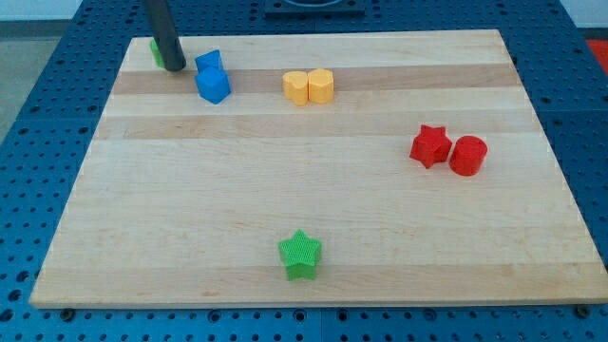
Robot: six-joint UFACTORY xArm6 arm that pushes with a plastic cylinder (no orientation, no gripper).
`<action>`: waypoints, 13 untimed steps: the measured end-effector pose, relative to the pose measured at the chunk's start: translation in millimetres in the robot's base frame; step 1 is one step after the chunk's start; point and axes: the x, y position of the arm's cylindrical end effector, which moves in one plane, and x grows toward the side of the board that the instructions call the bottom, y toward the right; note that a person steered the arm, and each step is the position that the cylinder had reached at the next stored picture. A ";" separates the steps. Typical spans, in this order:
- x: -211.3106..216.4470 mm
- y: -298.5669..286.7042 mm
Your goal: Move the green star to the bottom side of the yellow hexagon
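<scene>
My tip (174, 67), a bare rod without jaws, rests at top left, far from the green star (301, 255) and the yellow hexagon (296, 87).

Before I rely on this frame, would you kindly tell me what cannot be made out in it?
- Green block at the view's top left: mostly hidden behind my rod, shape unreadable.
- My tip: whether it touches that block or the rear blue block cannot be told.
- Rear blue block: partly covered by the front blue block, shape unclear.
- Two yellow blocks: which is the hexagon is hard to tell.
- Arm above the rod: cut off by the view's top.
</scene>
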 end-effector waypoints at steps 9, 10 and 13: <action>355.7 118.2; 362.7 128.1; 361.6 244.0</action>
